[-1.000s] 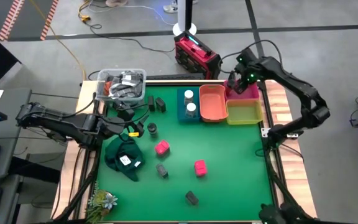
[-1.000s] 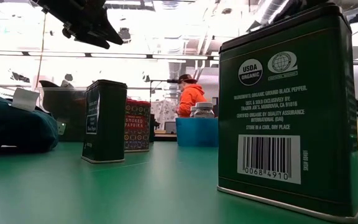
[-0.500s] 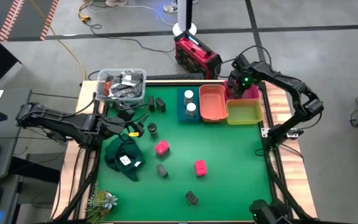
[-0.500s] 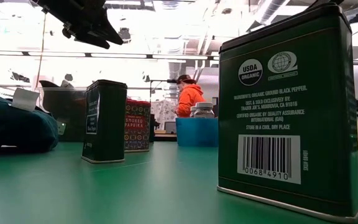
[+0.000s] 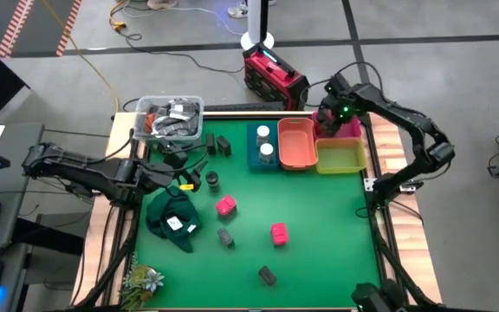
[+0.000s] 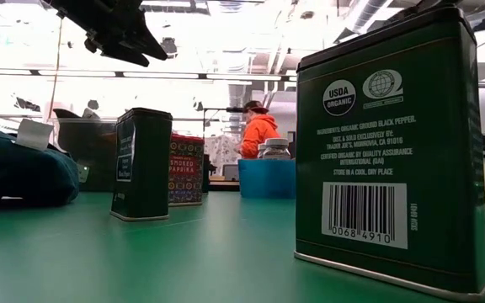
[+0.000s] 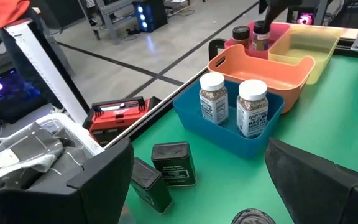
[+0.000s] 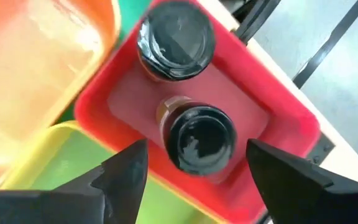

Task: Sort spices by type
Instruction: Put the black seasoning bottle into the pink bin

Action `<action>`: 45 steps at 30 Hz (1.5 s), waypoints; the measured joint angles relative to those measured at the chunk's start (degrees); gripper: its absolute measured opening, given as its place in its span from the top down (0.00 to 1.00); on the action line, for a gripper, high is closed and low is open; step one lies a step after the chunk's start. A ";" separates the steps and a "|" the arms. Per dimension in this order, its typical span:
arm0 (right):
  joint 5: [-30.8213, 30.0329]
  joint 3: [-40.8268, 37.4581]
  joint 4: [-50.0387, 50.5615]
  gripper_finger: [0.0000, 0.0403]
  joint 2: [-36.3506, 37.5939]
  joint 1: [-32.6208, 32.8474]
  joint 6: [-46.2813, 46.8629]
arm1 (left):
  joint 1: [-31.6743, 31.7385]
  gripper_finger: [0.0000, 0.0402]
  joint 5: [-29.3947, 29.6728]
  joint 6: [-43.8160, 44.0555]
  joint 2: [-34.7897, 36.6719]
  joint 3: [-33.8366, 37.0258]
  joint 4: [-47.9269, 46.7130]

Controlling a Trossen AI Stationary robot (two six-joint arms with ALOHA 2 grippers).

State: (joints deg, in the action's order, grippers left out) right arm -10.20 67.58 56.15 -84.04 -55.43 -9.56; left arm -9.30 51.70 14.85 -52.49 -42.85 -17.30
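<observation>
– Green surface (image 5: 319, 225), how far along?

– Two white-capped jars (image 5: 264, 143) share the blue bin (image 5: 251, 159); two dark jars (image 8: 199, 138) stand in the red bin (image 8: 291, 118). Right gripper (image 8: 194, 171) hovers above them, fingers apart, holding nothing.

– Left to sort?

– Two pink boxes (image 5: 225, 205), several dark tins (image 5: 224, 146) and one dark jar (image 5: 212, 179) sit loose. Orange bin (image 5: 295, 144) and yellow bin (image 5: 340, 157) look empty. Left gripper (image 7: 197, 180) waits near the tins, fingers apart.

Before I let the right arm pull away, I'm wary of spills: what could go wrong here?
The right gripper hangs open just over a dark-capped jar in the red bin. A sideways exit could clip it or the second jar close beside it and topple them.
</observation>
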 joint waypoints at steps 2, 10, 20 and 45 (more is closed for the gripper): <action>-0.12 1.20 0.68 0.24 2.15 0.44 -0.07 | 0.00 0.13 0.00 -0.02 0.00 0.00 0.11; -0.39 5.12 0.32 0.24 11.85 2.67 -0.26 | 0.00 0.13 0.00 0.58 0.00 0.00 0.46; -0.37 5.33 0.77 0.24 20.25 7.82 0.71 | 0.01 0.13 0.00 0.85 0.00 0.00 0.30; -0.18 5.33 3.26 0.24 21.07 24.00 7.67 | 0.01 0.13 -3.10 1.91 -0.02 0.02 0.70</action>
State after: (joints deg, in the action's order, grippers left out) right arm -10.38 72.90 59.40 -62.96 -31.43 -1.89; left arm -9.29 48.61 16.76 -52.51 -42.84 -16.60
